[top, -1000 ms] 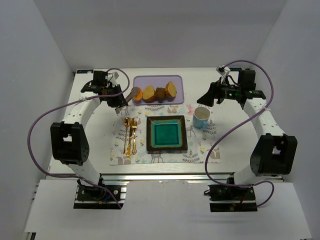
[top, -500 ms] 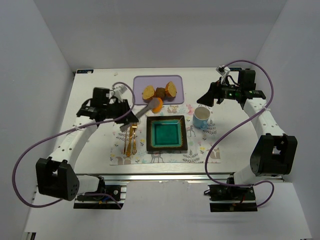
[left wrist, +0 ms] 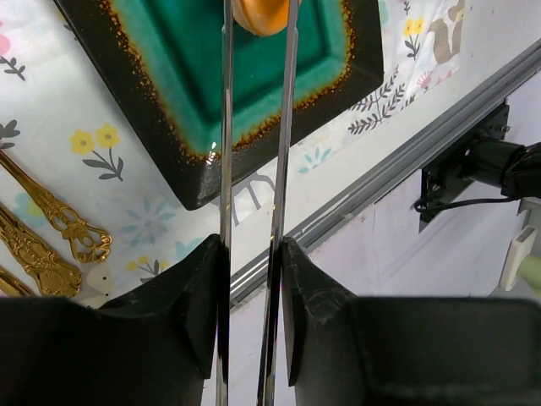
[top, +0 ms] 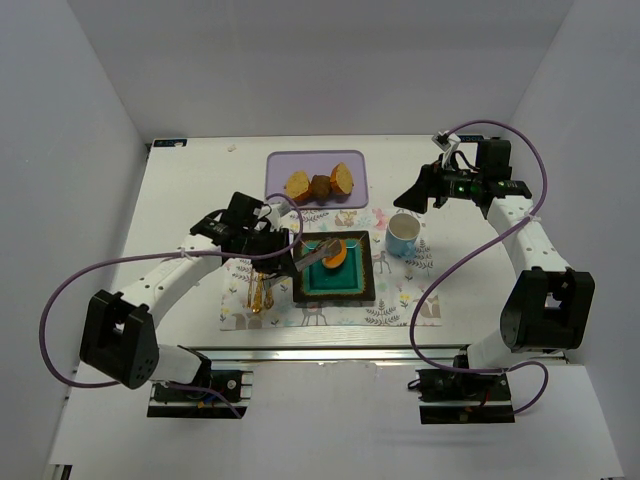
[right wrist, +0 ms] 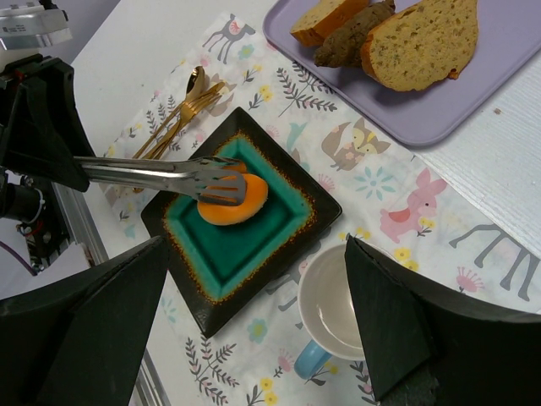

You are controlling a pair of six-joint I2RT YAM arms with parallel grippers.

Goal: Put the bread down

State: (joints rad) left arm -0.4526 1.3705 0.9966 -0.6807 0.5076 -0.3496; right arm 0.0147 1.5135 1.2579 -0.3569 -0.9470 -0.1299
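Right wrist: bread [right wrist: 232, 203] lies flat, long axis across plate's [right wrist: 254, 254] corners.

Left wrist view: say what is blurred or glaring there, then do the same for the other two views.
Left wrist view: the left pincer is a dark, soft blur; the tongs gleam. Right wrist view: the bread is sharp, the near fingers blurred. Top view: even light, faint shadows.

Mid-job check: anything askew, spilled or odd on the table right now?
Nothing stands out. The bread lies on the teal plate with the tips of the tongs around it. The cup stands upright, the gold cutlery lies beside the plate, and no spill shows.
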